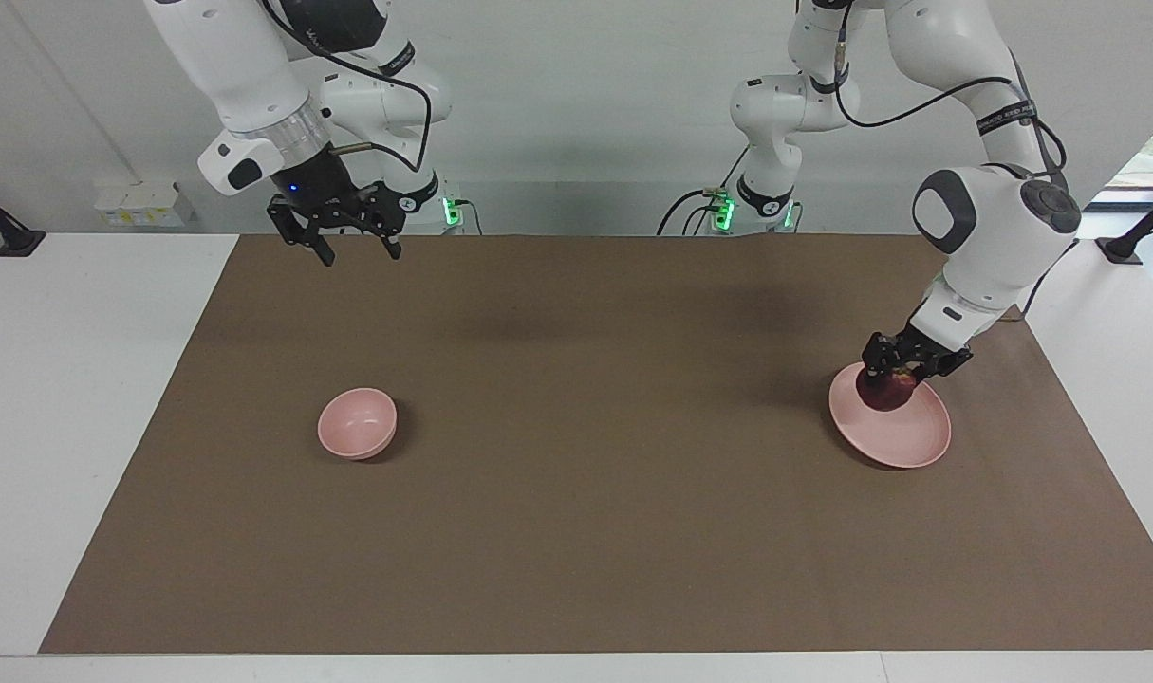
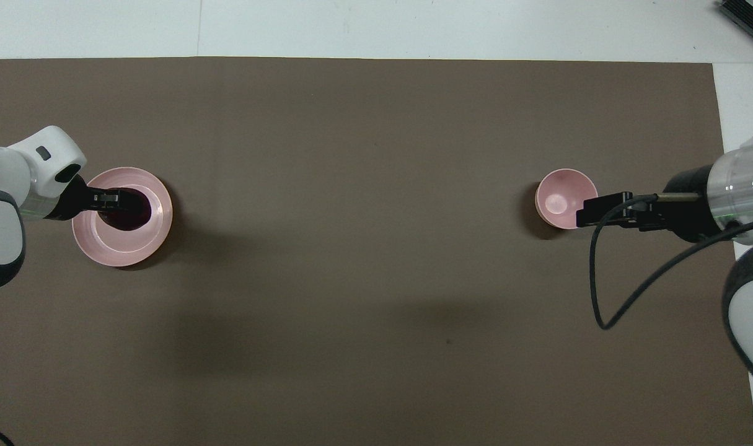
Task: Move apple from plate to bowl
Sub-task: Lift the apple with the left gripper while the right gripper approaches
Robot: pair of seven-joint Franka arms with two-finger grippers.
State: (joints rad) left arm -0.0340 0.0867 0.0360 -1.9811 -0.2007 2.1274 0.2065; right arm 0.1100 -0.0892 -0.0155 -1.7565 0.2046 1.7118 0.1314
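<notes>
The dark red apple is held in the air above the pale pink plate toward the left arm's end of the table. My left gripper holds the apple, its fingers closed on the apple's sides, and the apple is lifted off the plate. The overhead view shows the apple, the plate and the left gripper the same way. The small deep pink bowl stands empty toward the right arm's end and also shows in the overhead view. My right gripper waits open, high over the mat by the small bowl.
A brown mat covers most of the white table. Seen from above, the raised right gripper overlaps the bowl's rim. A black cable hangs from the right arm.
</notes>
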